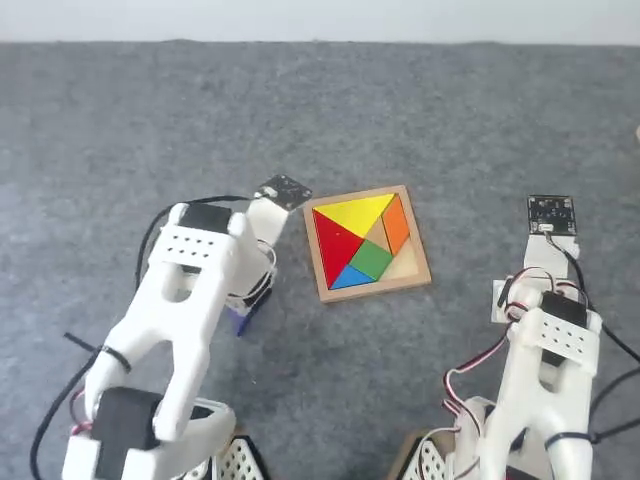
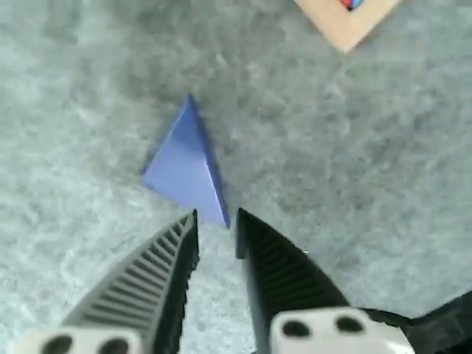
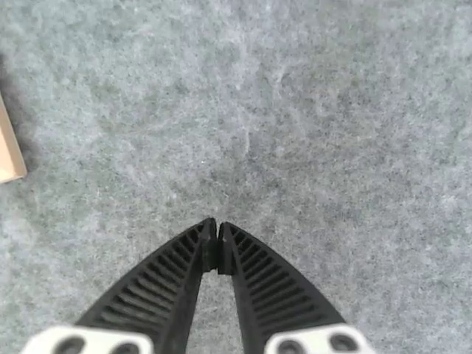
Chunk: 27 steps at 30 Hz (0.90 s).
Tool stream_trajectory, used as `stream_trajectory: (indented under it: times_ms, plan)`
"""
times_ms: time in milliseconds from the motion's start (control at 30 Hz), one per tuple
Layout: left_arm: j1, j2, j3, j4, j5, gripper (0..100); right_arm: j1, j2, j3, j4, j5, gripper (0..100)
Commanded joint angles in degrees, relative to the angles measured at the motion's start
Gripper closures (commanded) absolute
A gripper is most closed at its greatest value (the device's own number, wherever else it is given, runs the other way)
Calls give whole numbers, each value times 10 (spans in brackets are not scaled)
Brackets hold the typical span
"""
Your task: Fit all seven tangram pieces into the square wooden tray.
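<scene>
Left arm (image 1: 165, 320) and right arm (image 1: 548, 370) are both chunky white plastic, black cables (image 1: 152, 235) looping off, ribbed black pincer fingers (image 2: 147, 280).

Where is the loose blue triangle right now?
The blue triangle lies on the grey mat, left of the wooden tray in the high view, just ahead of the left tool.

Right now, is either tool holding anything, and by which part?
Nothing held: left tool is open, tips at a corner of the loose blue triangle; right tool is shut, empty.

The wooden tray (image 1: 378, 290), partly filled with coloured pieces (image 1: 355, 214), lies between left arm (image 1: 190, 290) and right arm (image 1: 545, 370).
</scene>
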Motion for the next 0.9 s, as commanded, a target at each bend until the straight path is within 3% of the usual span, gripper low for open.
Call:
stream_trajectory:
  times_ms: [0, 167, 400, 633, 867]
  plan:
    - [-28, -27, -4, 2, -6, 818, -4, -11, -3, -10, 7, 987]
    - [-68, -4, 13, -57, -17, 768, -4, -11, -3, -10, 7, 988]
    - [-91, 154, -7, -135, -26, 768, -4, -11, -3, -10, 7, 989]
    - [-86, 250, -44, -144, -24, 768, -4, -11, -3, -12, 7, 989]
    - [-85, 232, -49, -160, -25, 768, -4, -11, -3, -11, 7, 989]
